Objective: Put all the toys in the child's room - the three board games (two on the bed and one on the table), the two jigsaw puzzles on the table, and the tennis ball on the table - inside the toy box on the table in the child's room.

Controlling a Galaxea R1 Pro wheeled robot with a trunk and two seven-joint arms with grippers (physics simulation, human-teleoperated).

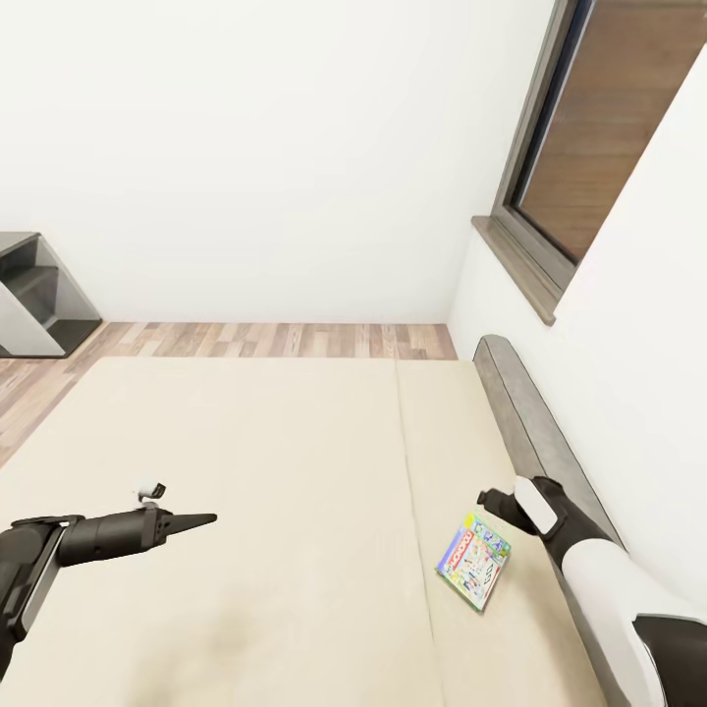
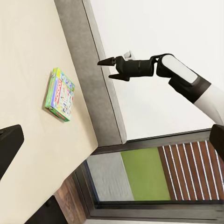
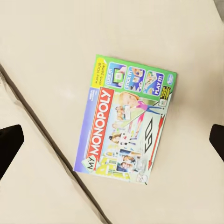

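Observation:
One board game, a white Monopoly box (image 1: 473, 561) with a colourful border, lies flat on the beige mattress of the bed (image 1: 245, 462), near the grey headboard. The same box (image 3: 127, 122) sits straight ahead of the right wrist camera, between the spread fingertips (image 3: 9, 145). My right gripper (image 1: 488, 499) hovers open just above and beyond the box, touching nothing. In the left wrist view the box (image 2: 59, 94) and the right gripper (image 2: 106, 69) both show. My left gripper (image 1: 201, 519) hangs open over the mattress, far to the left of the box.
The grey headboard (image 1: 550, 442) runs along the right wall under a dark-framed window (image 1: 589, 137). A seam (image 1: 398, 442) splits the mattress. Wood-plank floor (image 1: 275, 340) lies beyond the bed, with a grey stepped unit (image 1: 34, 295) at the far left.

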